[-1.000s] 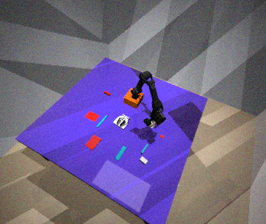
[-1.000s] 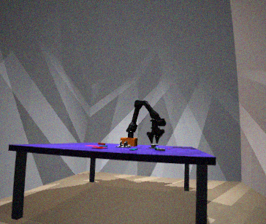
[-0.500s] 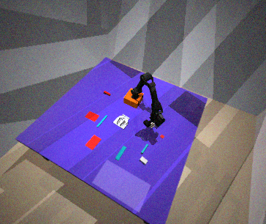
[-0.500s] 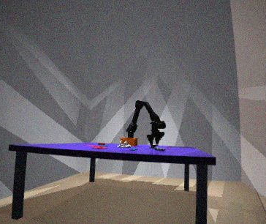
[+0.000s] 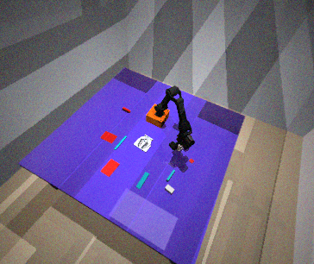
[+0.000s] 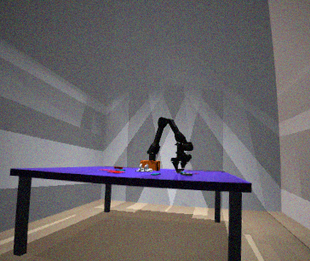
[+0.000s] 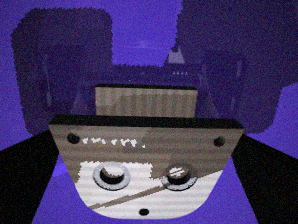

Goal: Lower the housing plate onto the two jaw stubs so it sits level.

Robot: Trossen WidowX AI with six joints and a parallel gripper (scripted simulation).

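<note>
The housing plate (image 5: 179, 147) (image 7: 145, 150) is pale, with small holes, two ringed holes and a raised block along its far edge. My gripper (image 6: 179, 170) is open and low over it. In the wrist view the dark fingers stand on either side of the plate, and nothing is gripped. Whether they touch its edges cannot be told. The white base with the jaws (image 5: 143, 142) (image 6: 144, 168) stands apart from the plate, left of the gripper in the top view. Its pins and stubs are too small to make out.
An orange box (image 5: 155, 118) is at the arm's foot. Red squares (image 5: 109, 137) (image 5: 109, 167) and a teal bar (image 5: 120, 142) lie left of the base. Teal bars (image 5: 142, 180) (image 5: 171, 175), a white block (image 5: 169, 189) and a small red piece (image 5: 191, 160) lie nearer the front.
</note>
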